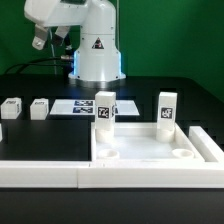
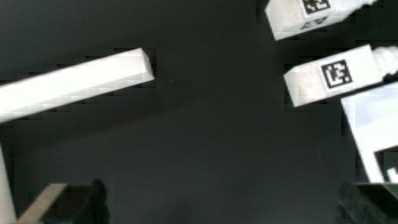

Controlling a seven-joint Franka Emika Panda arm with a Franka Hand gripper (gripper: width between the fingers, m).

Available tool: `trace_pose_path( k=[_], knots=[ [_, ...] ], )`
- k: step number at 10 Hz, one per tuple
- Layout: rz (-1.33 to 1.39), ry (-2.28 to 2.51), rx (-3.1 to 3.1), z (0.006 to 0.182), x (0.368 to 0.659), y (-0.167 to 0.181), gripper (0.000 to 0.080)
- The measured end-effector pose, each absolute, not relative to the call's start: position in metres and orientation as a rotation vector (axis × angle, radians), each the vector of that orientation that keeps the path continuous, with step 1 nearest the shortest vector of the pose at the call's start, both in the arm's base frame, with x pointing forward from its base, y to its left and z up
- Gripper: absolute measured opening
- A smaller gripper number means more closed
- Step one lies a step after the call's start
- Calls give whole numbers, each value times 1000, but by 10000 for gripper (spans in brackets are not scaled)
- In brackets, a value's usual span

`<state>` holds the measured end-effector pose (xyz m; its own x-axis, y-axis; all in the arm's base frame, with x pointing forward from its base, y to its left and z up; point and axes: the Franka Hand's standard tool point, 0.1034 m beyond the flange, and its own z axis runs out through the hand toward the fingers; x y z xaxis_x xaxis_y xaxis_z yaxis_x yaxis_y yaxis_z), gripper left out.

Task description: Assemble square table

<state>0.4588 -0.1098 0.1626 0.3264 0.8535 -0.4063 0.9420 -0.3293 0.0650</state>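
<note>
Two of four legs are in. Leg A (image 1: 105, 110) and leg B (image 1: 167, 110) stand upright in the far corners of the square table top (image 1: 145, 140), tags facing the exterior camera. The top lies well below the gripper (image 1: 40, 42) and well off toward the exterior view's right of it. Its rim faces up, so the sockets can be reached from above. Near socket 1 (image 1: 108, 153) and near socket 2 (image 1: 183, 155) are empty; my read is the other two legs go there.

Leg C (image 1: 39, 108) and leg D (image 1: 12, 108) lie loose on the black table (image 1: 30, 135), side by side but apart. They are roughly under the gripper and closer to it than anything else. They look staged clear of the top so the fingers can drop around one.

The marker board (image 1: 80, 108) lies flat between those legs and the top, reference only.

The white rail (image 1: 40, 172) runs along the top's near edge. It looks like a stop so the top won't slide or spin while legs are twisted in.

Gripper: jaws spread wide, nothing between them. In the wrist view the fingers (image 2: 71, 200) frame bare black table. Two tagged blocks sit beyond them, probably C and D.

This reads as a pre-grasp hover for the third leg. It needs centring over one leg before descent. The risk is clipping the neighbouring leg.
</note>
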Motion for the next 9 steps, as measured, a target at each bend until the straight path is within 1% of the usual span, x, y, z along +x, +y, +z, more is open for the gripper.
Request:
trace_pose_path(
  k=[2,4,5,6,7,9],
  knots=[
    [-403,1429,2408,162,458,-111,649],
    [-392,955,2628,147,439,-140,649],
    [-442,743,2714,137,434,-145,649],
    [-551,526,2808,130,433,-145,649],
    [-564,461,2829,127,445,-145,649],
    [-552,255,2915,118,446,-133,649]
  ],
)
